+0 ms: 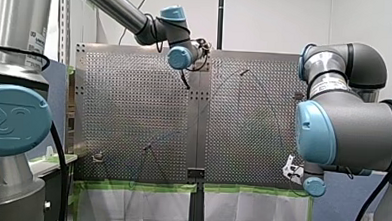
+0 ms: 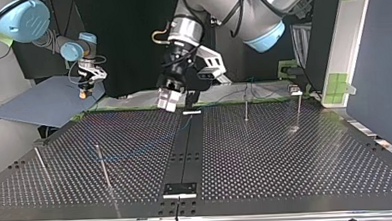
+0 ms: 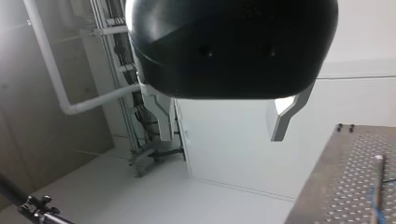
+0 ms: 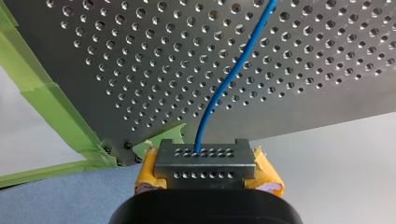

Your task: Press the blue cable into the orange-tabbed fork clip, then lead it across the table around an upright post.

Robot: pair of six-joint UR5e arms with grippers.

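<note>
The blue cable [image 4: 233, 74] runs out from between the yellow pads of my right gripper [image 4: 205, 158], which is shut on it just off the perforated table's corner. In the top view that gripper [image 2: 85, 91] hangs beyond the table's far left edge. The cable shows faintly across the plate [image 2: 131, 153]. My left gripper [image 3: 224, 126] is open with nothing between its metal fingers. It hovers over the table's far middle [image 2: 171, 99]. Thin upright posts [image 2: 246, 106] [image 2: 104, 167] stand on the plate. A small clip-like fitting [image 2: 295, 89] sits at the far right; its colour is not clear.
Green tape [image 4: 56, 112] lines the table's edge by my right gripper. Two more posts [image 2: 299, 111] [image 2: 41, 165] stand near the plate's sides. A dark centre strip [image 2: 186, 151] divides the two perforated panels. A blue-grey sheet [image 2: 43, 104] lies beyond the far left corner.
</note>
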